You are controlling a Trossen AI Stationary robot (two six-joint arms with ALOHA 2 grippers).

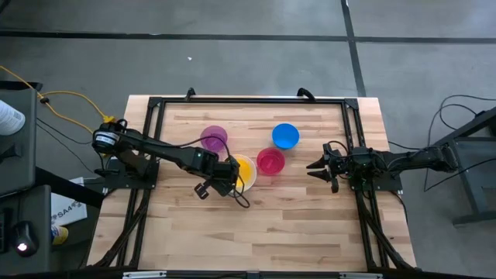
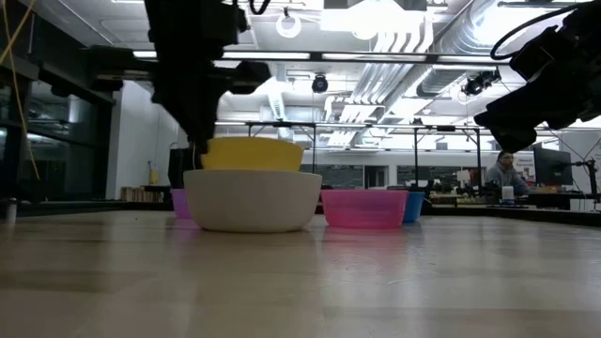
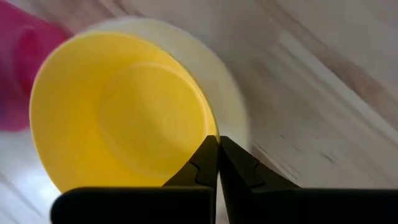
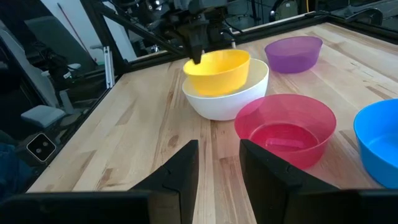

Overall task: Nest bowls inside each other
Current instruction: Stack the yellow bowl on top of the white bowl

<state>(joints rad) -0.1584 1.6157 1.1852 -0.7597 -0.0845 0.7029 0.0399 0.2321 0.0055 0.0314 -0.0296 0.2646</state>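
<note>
The bowls sat mid-frame on the worktop: from the left, purple bowl, then yellow bowl, tilted in white bowl, its rim pinched by the left tool, probably for seating. Further right, red-pink bowl and blue bowl waited; the right tool hovered, fingers apart.

A light wooden plank desk is framed by black metal rails. It is surrounded by a grey floor crossed by dark seams. At nine o'clock of the desk, a yellow cable is looped across the floor. In the low view, a seated person is seen far behind the desk at three o'clock, under ceiling lights and pale ducts.
</note>
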